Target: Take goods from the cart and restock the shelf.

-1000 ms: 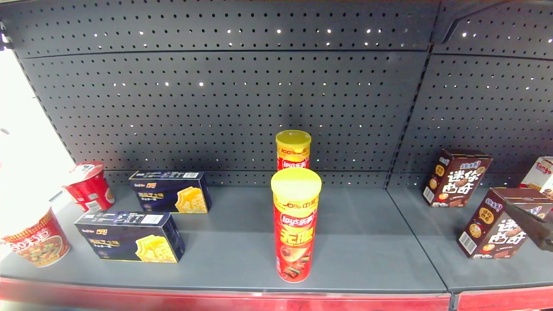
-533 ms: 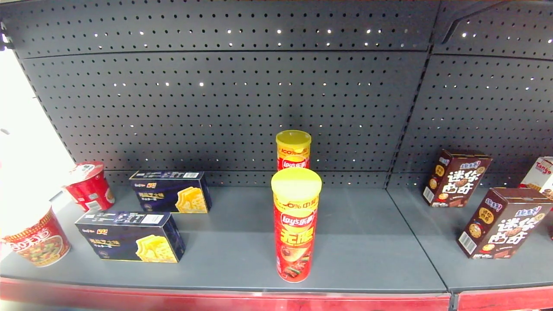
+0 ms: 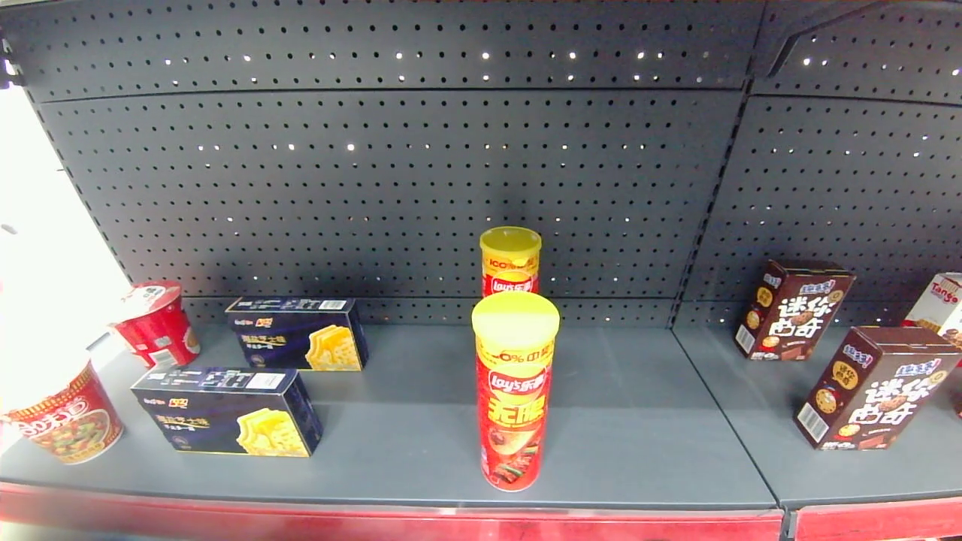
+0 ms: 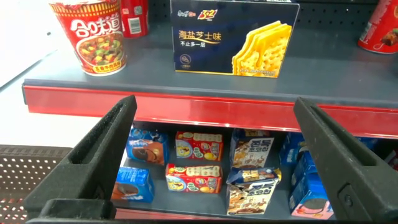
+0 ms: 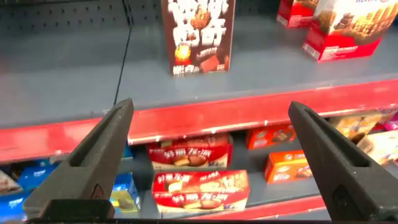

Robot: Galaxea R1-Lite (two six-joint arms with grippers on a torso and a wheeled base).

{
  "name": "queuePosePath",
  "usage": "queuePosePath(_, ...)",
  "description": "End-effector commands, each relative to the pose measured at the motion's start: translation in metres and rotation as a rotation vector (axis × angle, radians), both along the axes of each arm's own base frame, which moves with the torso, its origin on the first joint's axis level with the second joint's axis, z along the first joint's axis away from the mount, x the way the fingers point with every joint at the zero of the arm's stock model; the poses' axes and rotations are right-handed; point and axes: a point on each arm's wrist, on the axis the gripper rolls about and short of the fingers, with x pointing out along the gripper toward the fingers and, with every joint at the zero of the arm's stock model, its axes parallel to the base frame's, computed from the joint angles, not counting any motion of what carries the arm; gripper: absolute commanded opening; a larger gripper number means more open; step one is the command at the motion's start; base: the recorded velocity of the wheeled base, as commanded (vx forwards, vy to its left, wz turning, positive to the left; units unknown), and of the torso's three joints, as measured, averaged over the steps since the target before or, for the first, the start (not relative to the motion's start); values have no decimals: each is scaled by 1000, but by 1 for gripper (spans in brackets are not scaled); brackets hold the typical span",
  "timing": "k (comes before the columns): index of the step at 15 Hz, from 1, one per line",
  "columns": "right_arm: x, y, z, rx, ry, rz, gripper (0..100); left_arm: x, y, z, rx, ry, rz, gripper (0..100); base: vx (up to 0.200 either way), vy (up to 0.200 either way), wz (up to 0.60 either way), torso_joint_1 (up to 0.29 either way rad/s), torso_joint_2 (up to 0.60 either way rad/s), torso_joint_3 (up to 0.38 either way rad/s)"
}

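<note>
**Head view.** The grey metal shelf with a red front lip carries goods in columns by kind, each running front to back. At centre, a tall red cardboard chip tube with a yellow lid stands upright near the lip. A second like tube stands behind it against the dark perforated back panel. To the left lie two navy rectangular cracker cartons, printed faces outward. Farther left are two red paper noodle cups. To the right, two brown biscuit cartons stand upright. Facing outward and lining up in rows probably serves the shopper's reading and reach.

**Left wrist view.** The left gripper has its black fingers spread wide with nothing between them. It sits in front of the shelf lip, below the front cracker carton and noodle cup. Beneath, a lower shelf carries small biscuit packs.

**Right wrist view.** The right gripper is likewise spread and empty, level with the lip before a brown biscuit carton. Both hands seem free to fetch the next item from the cart.
</note>
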Motion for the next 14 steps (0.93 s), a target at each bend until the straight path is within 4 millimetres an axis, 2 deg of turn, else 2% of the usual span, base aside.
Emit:
queuePosePath(1,-3,1,-3,-25,-17,12,100,0,0,0,-1,0,2,100,0,0,0,0,0,0)
queuePosePath(14,-3,1,-3,-34,-16,34,100,0,0,0,-1,0,0,100,0,0,0,0,0,0)
